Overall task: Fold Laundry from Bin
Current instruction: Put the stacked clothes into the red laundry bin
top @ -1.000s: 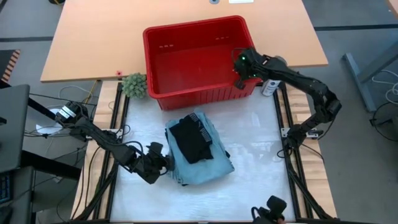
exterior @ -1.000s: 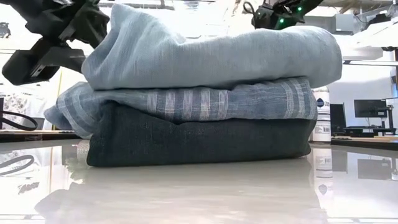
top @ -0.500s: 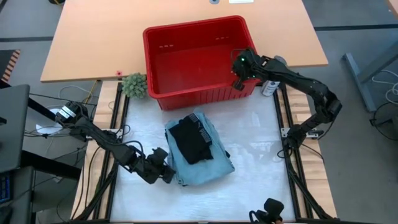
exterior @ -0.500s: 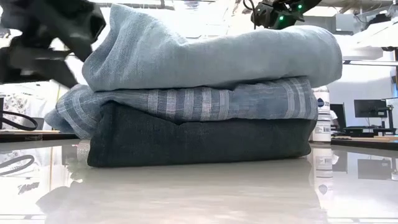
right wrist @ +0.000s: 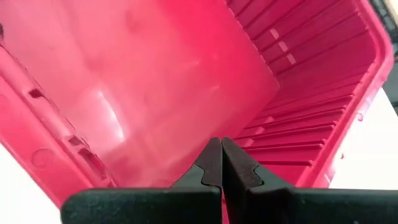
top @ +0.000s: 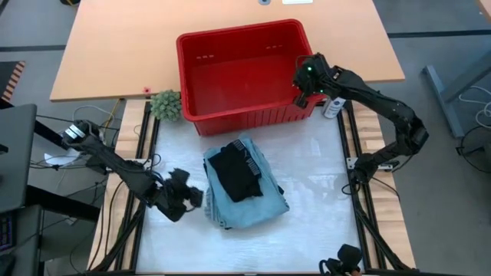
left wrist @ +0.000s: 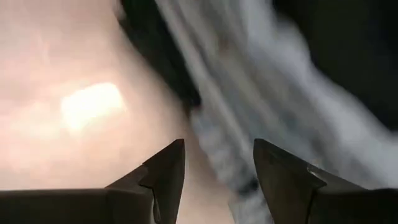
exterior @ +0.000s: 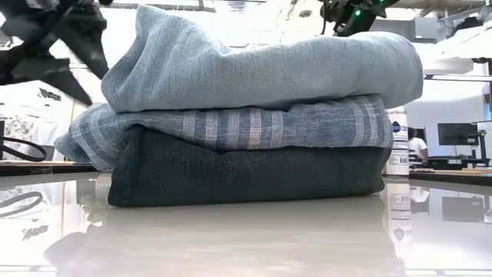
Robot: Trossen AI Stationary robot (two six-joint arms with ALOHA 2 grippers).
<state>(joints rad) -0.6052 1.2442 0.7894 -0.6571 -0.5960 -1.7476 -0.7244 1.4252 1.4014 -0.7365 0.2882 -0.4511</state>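
Folded laundry (top: 242, 184) sat stacked mid-bench; red bin (top: 244, 77) at far edge looked empty. Left gripper (top: 182, 198) hovered beside stack, fingers spread. Right gripper (top: 304, 87), fingers pressed together, hung over bin's right rim. Best next: square stack edges gently, without toppling.

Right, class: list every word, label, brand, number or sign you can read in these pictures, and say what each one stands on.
None can be read.
White bottle behind the folded laundry: it carries a blue label, print too small to read.
Red bin: no lettering shows.
Monitor in the room behind: nothing legible.
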